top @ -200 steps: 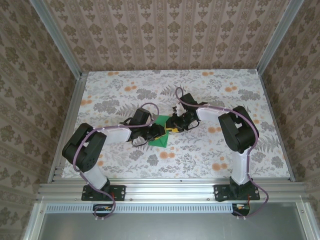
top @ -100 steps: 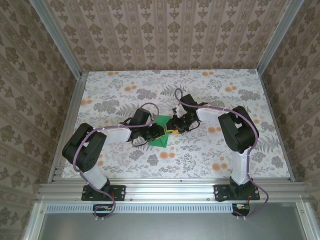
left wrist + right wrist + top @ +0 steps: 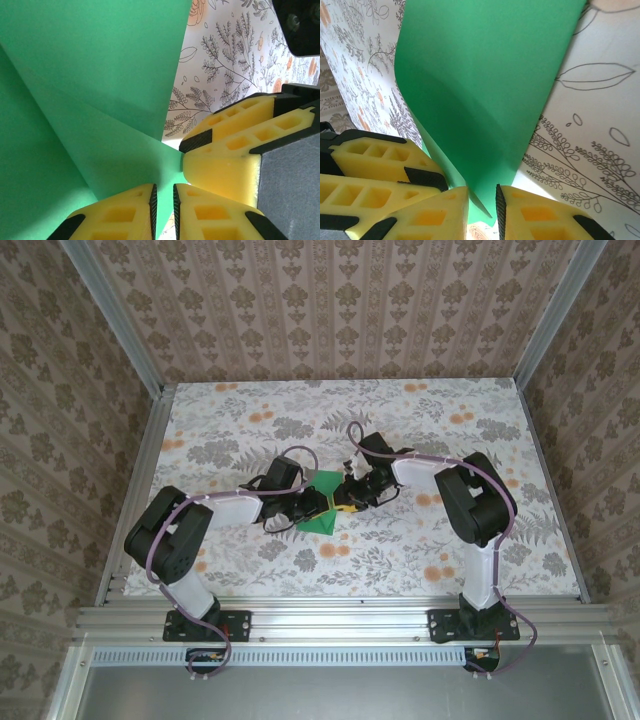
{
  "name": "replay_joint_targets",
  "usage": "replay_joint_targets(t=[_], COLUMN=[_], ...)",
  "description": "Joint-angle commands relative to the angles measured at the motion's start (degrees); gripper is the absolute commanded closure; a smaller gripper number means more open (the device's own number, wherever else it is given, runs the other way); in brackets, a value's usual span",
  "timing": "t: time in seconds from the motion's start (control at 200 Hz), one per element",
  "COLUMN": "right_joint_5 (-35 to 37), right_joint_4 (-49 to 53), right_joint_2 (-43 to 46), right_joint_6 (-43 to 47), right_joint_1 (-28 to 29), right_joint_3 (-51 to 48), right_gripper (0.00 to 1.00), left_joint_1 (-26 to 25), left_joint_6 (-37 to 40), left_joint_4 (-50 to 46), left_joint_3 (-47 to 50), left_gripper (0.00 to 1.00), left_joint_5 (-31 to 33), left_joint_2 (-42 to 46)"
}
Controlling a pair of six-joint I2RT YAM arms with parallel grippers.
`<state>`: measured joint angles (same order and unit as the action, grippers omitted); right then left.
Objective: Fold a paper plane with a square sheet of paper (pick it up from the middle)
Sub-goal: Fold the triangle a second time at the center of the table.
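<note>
The square sheet of paper is bright green and lies mid-table, its middle pushed up into a raised fold. My left gripper comes in from the left and my right gripper from the right; they meet tip to tip over the sheet. In the left wrist view the left gripper keeps a narrow gap with green paper in it. The right gripper's yellow fingers sit just beside it. The right gripper also stands slightly open, the fold's edge inside the gap. The left gripper's fingers crowd its left side.
The flower-patterned table is walled by aluminium posts and patterned panels at the back and sides. Both arm bases stand on the rail at the near edge. Purple cables loop over each forearm.
Both pairs of jaws have narrowed around the paper's raised middle. The right wrist has shifted slightly toward the left gripper. The sheet stays in place.
</note>
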<state>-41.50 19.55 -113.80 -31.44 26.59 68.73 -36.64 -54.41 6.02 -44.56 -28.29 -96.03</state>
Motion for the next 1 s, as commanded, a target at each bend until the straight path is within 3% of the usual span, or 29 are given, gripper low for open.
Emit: replay_joint_targets(t=[0.0,0.22,0.41,0.525,0.995], right_joint_5=[-2.2,0.2,2.4,3.3,6.9], right_joint_4=[-0.1,1.5,3.3,4.2,8.8], right_joint_2=[0.3,0.2,-0.5,-0.6,-3.5], right_joint_6=[0.4,2.3,6.0,8.7,13.6], right_joint_1=[0.6,0.6,0.7,0.8,1.7], right_joint_3=[0.3,1.3,3.2,4.2,8.9], right_gripper=[0.78,0.94,0.97,0.98,0.97], left_joint_1=[0.4,0.4,0.4,0.4,0.1], left_joint_6=[0.0,-0.3,-1.2,-1.7,0.6], left_joint_4=[-0.7,-1.0,-0.6,-1.6,-8.3], left_joint_3=[-0.4,0.0,3.5,5.6,5.9], left_gripper=[0.80,0.75,0.56,0.54,0.79], left_joint_5=[-0.1,0.4,1.5,2.9,6.8], left_joint_2=[-0.3,1.1,6.4,8.1,6.0])
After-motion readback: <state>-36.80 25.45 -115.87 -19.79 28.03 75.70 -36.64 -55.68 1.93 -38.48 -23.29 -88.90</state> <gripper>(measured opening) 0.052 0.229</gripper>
